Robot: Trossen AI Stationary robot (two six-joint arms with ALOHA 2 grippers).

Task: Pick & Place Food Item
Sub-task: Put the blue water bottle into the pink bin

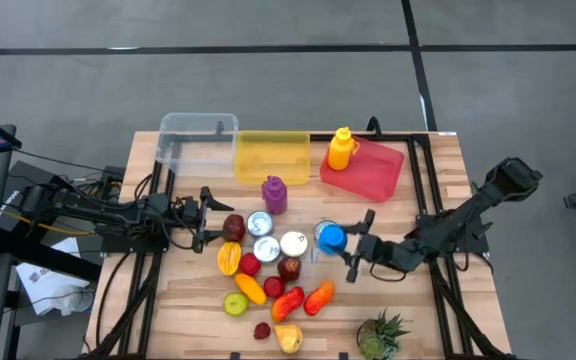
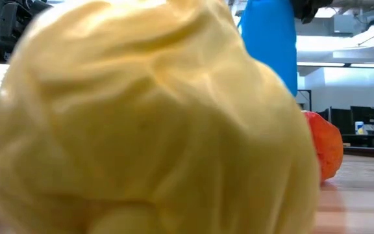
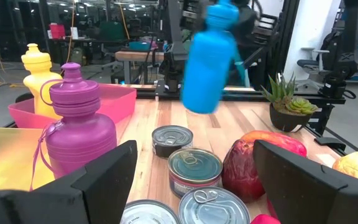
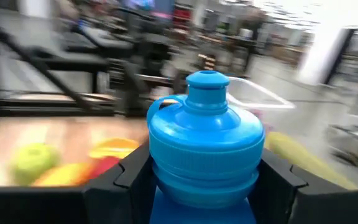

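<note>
The table point(image 1: 193, 310) carries three bins, clear point(image 1: 197, 139), yellow point(image 1: 271, 156) and red point(image 1: 362, 167). Three bottles: yellow point(image 1: 340, 148), purple point(image 1: 274, 194), and the blue bottle point(image 1: 331, 238) pinched aloft in the right gripper point(image 1: 355, 247). Four cans point(image 1: 266, 249). The left gripper point(image 1: 206, 219) waits spread beside the fruit.

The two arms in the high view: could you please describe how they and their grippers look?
Both are black, slim, jointed arms. The left arm trails dark cables near its base; the right arm has a bulky rounded joint. The left gripper and right gripper each have two flat, black, angular fingers.
</note>
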